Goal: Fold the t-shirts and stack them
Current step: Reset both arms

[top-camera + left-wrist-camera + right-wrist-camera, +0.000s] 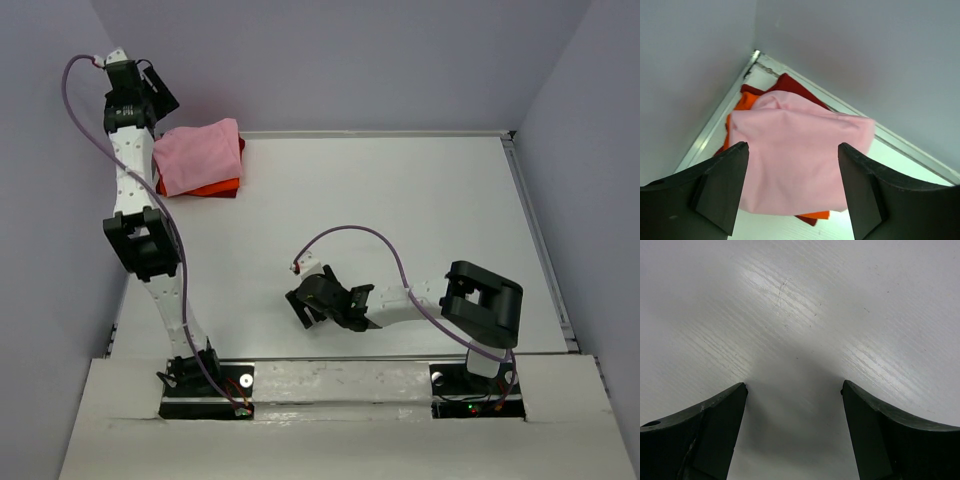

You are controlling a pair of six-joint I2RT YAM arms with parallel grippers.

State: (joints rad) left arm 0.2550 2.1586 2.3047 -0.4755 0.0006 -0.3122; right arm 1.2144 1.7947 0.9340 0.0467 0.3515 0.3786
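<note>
A folded light pink t-shirt (197, 156) lies on top of a folded orange-red t-shirt (215, 187) at the table's far left corner. In the left wrist view the pink shirt (800, 160) covers most of the orange-red one (742, 102). My left gripper (160, 95) is open and empty, raised beside the stack's far left side; its jaws frame the pink shirt (792, 150) without touching it. My right gripper (303, 308) is open and empty, close above the bare table (800, 315) near the front middle.
Lavender walls enclose the white table (400, 220) on three sides. A metal rim (540, 240) runs along the right edge. Both arm bases stand on the near ledge (340, 385).
</note>
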